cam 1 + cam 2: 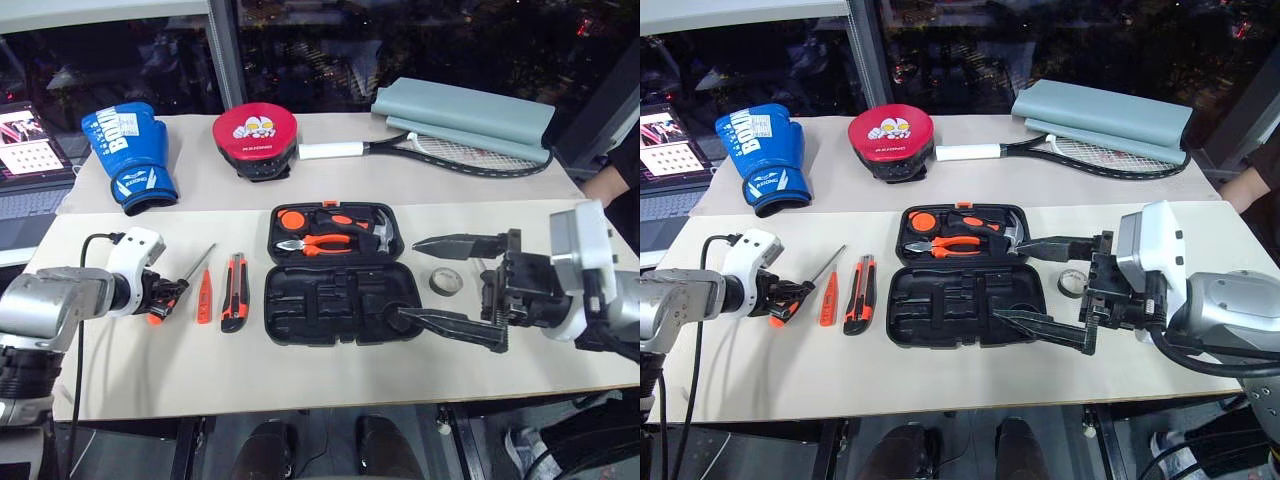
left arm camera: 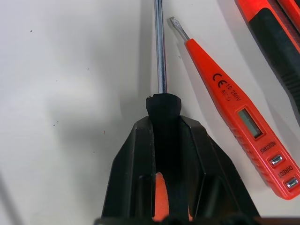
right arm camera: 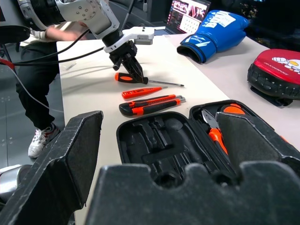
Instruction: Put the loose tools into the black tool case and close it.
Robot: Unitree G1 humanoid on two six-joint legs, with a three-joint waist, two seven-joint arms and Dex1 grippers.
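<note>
Right tool [image 1: 455, 290], lower right: spread wide, empty. Left tool [image 1: 165, 297], lower left: clamped on screwdriver [image 3: 129, 78] handle.

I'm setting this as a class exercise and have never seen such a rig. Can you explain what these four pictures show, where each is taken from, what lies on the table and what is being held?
It is a two-armed robot. Two pictures come from cameras on its head, looking down; the other two from a camera on each wrist. On the table lies an open black tool case, with pliers and a hammer in its lid. To its left lie a utility knife and a slim orange tester screwdriver; to its right, a small tape roll. The left gripper is closed on a screwdriver. The right gripper hangs open by the case. Behind lie a boxing glove, a red punch pad and a racket.
</note>
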